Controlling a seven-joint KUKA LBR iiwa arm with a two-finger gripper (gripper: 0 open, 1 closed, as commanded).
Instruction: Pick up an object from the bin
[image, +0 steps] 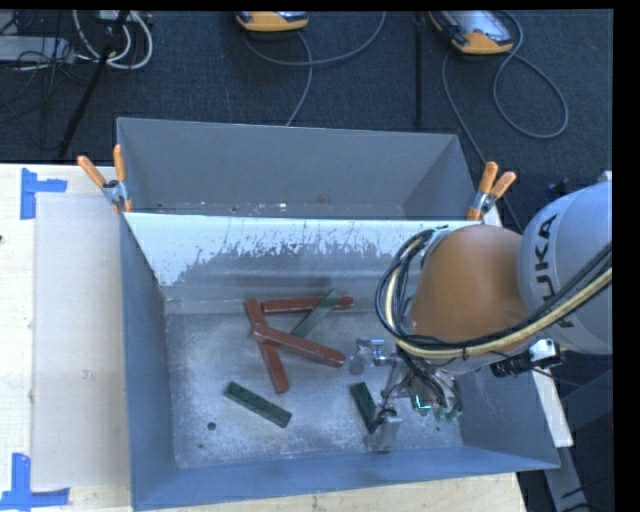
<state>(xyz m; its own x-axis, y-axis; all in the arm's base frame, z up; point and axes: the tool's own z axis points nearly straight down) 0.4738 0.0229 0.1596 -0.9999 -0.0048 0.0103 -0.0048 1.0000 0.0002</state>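
Gripper low beside short dark-green flat bar, front right of grey metal bin; partly hidden under orange wrist cover, can't tell how jaws stand.

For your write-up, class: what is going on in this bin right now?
A KUKA arm reaches into the grey bin from the right. Its end effector is low at the front right of the floor, right at a short dark green bar; a grasp cannot be confirmed. Crossed reddish-brown sticks lie mid-bin, and another dark green bar lies front left.
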